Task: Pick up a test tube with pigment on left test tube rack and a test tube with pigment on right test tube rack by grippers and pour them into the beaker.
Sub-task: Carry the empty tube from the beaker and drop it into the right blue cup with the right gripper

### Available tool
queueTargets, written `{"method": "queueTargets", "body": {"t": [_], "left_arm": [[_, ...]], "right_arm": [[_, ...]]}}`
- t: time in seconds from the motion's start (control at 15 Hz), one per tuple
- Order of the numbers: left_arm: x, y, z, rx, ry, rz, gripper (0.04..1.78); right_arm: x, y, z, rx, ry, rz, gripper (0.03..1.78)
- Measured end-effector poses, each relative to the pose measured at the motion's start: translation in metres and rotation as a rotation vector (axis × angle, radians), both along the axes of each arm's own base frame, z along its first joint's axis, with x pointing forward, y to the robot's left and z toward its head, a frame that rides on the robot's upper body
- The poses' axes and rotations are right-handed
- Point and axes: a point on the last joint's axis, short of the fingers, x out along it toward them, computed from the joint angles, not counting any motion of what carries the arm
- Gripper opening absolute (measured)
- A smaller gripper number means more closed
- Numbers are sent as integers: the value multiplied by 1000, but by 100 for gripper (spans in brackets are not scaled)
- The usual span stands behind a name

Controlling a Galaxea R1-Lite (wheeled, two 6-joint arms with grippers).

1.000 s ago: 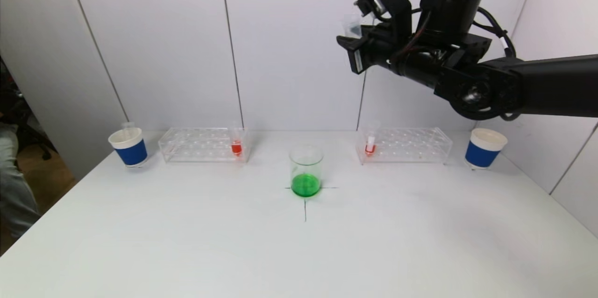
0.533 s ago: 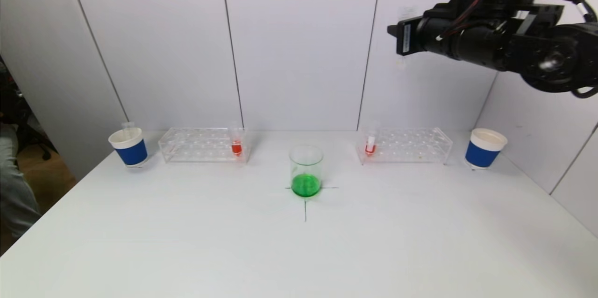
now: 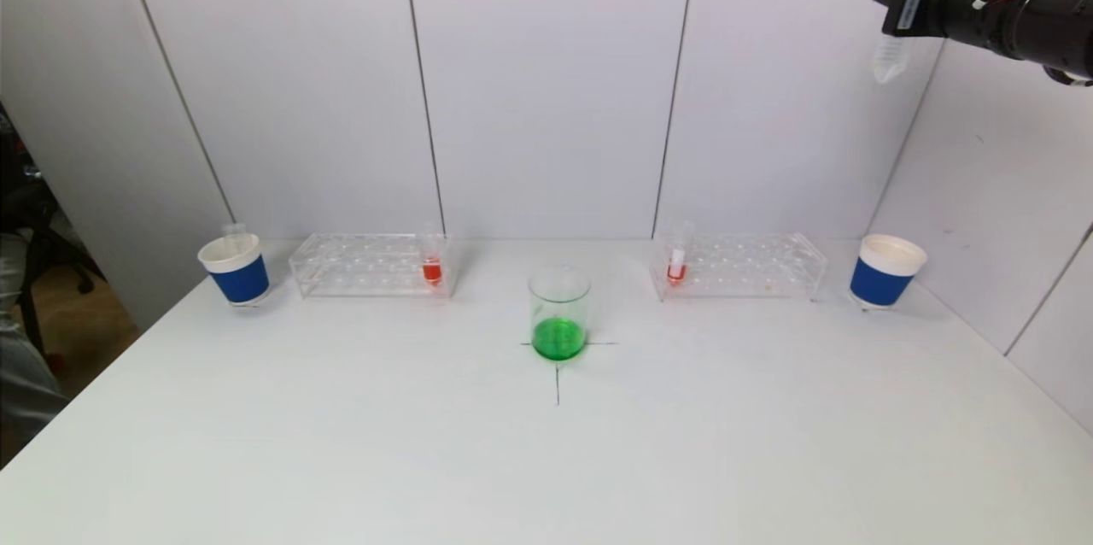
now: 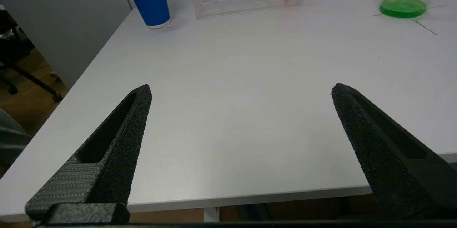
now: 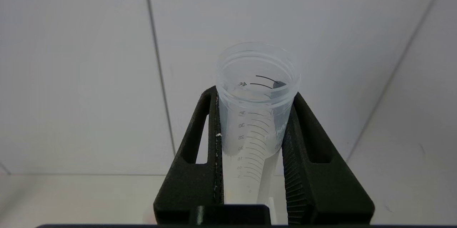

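Left cup [image 3: 235,269] at the table's [image 3: 546,460] far left edge, a clear tube standing in it. Beside it, the left rack [image 3: 369,264] holds one tube of red pigment [image 3: 432,267] upright at its inner end. The left gripper [image 4: 239,92] hangs low over the near left part of the table, jaws wide, nothing between them; that red tube lies well ahead of it, long axis vertical.

Centre: beaker [image 3: 559,313] on the cross mark, green liquid in the bottom.

Right rack [image 3: 739,265] carries one red-pigment tube [image 3: 677,264] upright at its inner end. Right cup [image 3: 886,271] stands beyond it.

High at upper right, the right gripper [image 5: 253,135] is clamped on an empty test tube [image 5: 255,113], well above and outboard of the right cup. Likely next: drop the empty tube in that cup, almost straight below.
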Motion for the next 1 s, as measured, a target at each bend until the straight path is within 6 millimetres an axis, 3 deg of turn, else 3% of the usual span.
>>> {"method": "queueTargets", "body": {"t": [0.27,0.47,1.0], "left_arm": [[0,0,0,0,0,1,176],[0,0,0,0,0,1,176],[0,0,0,0,0,0,176]], "right_arm": [[1,-35,-7,33,16,-117,53],[2,-48,-17,72,40,-152,53],[13,-89,-66,94,103,-255,53]]}}
